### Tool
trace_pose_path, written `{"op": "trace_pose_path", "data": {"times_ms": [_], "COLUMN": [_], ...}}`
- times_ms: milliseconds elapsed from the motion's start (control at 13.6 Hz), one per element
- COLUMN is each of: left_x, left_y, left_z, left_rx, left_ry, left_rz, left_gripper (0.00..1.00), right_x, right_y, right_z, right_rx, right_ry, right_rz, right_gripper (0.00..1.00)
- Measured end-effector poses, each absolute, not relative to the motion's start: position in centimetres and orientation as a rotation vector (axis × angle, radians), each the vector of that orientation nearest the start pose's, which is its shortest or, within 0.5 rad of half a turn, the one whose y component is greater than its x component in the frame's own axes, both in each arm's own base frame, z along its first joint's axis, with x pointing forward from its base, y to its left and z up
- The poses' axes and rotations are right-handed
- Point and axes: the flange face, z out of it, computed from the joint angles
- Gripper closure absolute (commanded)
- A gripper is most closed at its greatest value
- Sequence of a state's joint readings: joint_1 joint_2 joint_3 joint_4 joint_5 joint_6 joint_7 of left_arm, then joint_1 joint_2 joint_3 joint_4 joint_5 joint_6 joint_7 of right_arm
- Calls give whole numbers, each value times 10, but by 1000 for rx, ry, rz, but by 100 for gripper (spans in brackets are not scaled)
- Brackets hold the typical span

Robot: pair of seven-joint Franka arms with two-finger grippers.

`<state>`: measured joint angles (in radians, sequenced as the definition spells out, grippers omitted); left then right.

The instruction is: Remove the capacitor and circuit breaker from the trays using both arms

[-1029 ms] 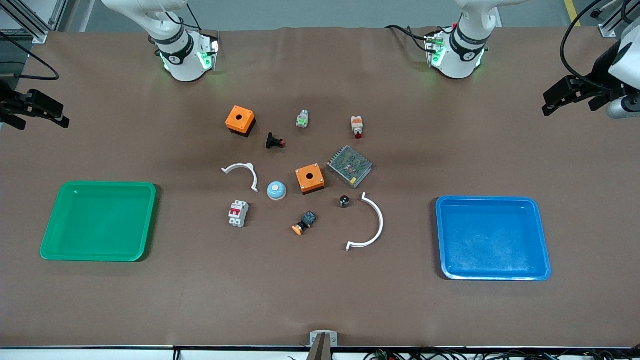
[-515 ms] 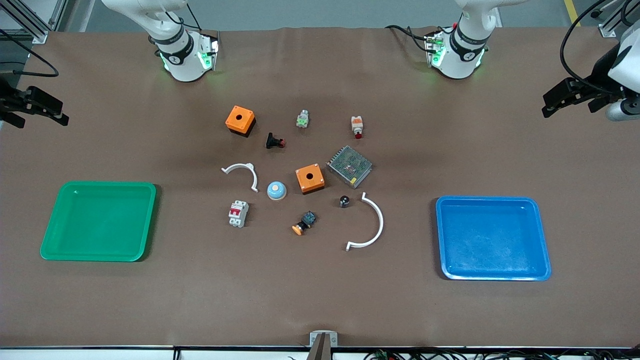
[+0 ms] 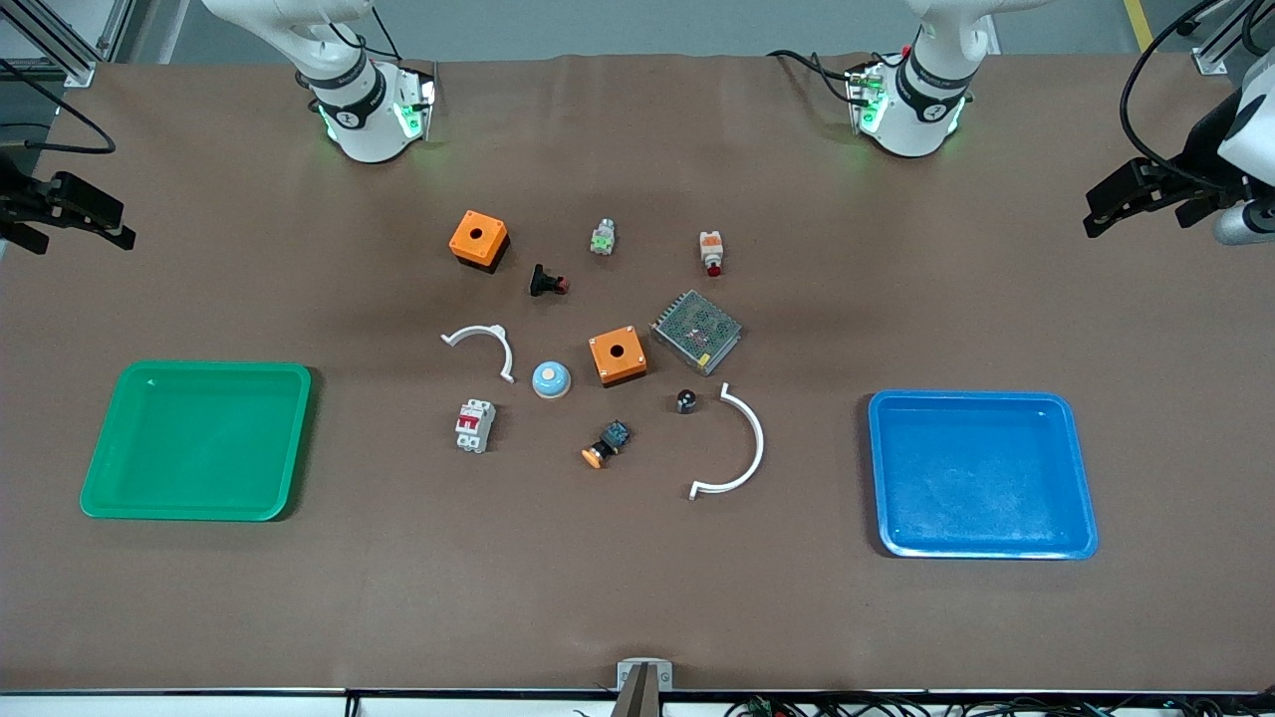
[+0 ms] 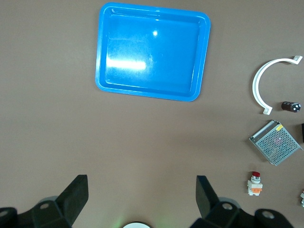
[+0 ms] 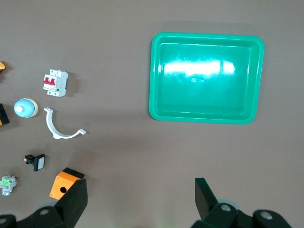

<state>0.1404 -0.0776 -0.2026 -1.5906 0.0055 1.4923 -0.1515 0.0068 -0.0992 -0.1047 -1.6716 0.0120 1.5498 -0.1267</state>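
Both trays are lying empty: the green tray [image 3: 196, 440] toward the right arm's end of the counter [image 3: 637, 597], the blue tray [image 3: 982, 473] toward the left arm's end. So the two parts are already sitting out on the bare counter, in the cluster between the trays.

The breaker [image 3: 475, 425] is lying at the cluster's edge toward the green tray, levers facing up, its long axis running roughly toward the front camera. The capacitor [image 3: 686, 400] is sitting on the cluster's blue-tray side, just beside one tip of the larger white arc [image 3: 737, 445].

The right tool [image 3: 70, 211] is hanging open and empty over the counter's edge at its own end — the left tool [image 3: 1146, 189] is doing the same at the other end, also spread wide with nothing between its fingers.

Judging by this layout, the breaker is falling to the right arm and the capacitor to the left — each part is lying inward from its tool, past that arm's own tray, so neither arm is needing to cross the other.
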Motion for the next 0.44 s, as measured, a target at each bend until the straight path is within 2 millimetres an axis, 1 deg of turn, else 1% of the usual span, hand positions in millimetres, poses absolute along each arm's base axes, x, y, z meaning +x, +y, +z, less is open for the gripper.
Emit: {"op": "trace_pose_path", "data": {"times_ms": [441], "left_x": [522], "left_y": [-37], "left_z": [648], "left_rx": [-3115], "left_ry": [-139], "left_rz": [34], "left_gripper": [0], "right_x": [517], "right_y": [-52], "right_z": [629], "right_rx": [-3117], "right_ry": [-6], "right_rz": [29], "right_gripper": [0]}}
